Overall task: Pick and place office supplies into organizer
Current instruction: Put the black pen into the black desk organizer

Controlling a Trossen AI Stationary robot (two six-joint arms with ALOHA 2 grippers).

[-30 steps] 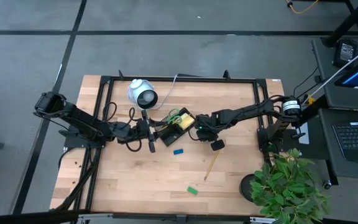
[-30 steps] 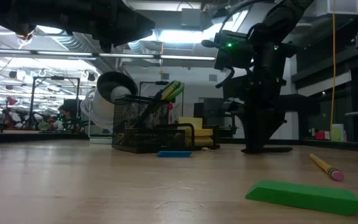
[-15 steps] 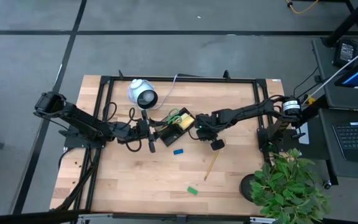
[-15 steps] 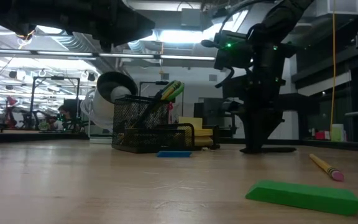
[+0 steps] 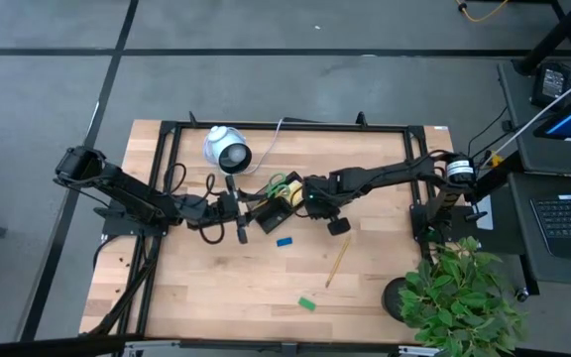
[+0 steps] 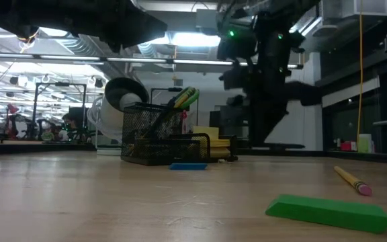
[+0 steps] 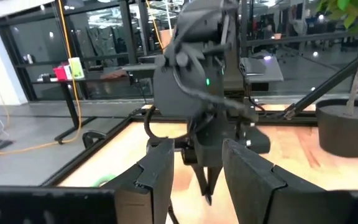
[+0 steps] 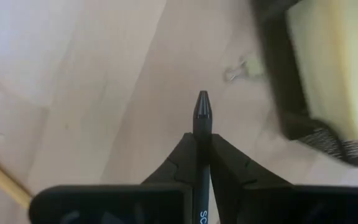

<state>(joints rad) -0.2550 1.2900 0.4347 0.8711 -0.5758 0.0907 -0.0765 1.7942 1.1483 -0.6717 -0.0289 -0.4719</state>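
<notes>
My right gripper point(image 8: 202, 140) is shut on a black pen point(image 8: 202, 112). It hangs above the table just to the right of the black mesh organizer point(image 5: 278, 201). The organizer holds green-handled scissors point(image 6: 184, 98) and a yellow sticky-note pad point(image 8: 334, 56). My left gripper point(image 7: 197, 177) is open and is held high by the organizer's left side, facing the right gripper point(image 7: 207, 155). A blue block point(image 5: 284, 240), a pencil point(image 5: 337, 263) and a green block point(image 5: 307, 303) lie flat on the wood. My right gripper pinches the black pen between its two fingers, near the pen's tip end point(image 8: 202, 129). The pen lies along the fingers and its tip point(image 8: 202, 99) sticks out past them. The fingers come from above, pointing down. The pen is lifted clear of the table.
A white round device point(image 5: 226, 149) with a cable stands behind the organizer toward the far-left. A black metal frame point(image 5: 285, 126) runs along the table's far edge and sides. A potted plant point(image 5: 459, 293) stands off the near-right corner. Bare wood lies toward the near edge.
My right gripper has risen off the table with the pen and moved toward the table's left, closer to the organizer. My left arm and the loose items have kept still.
</notes>
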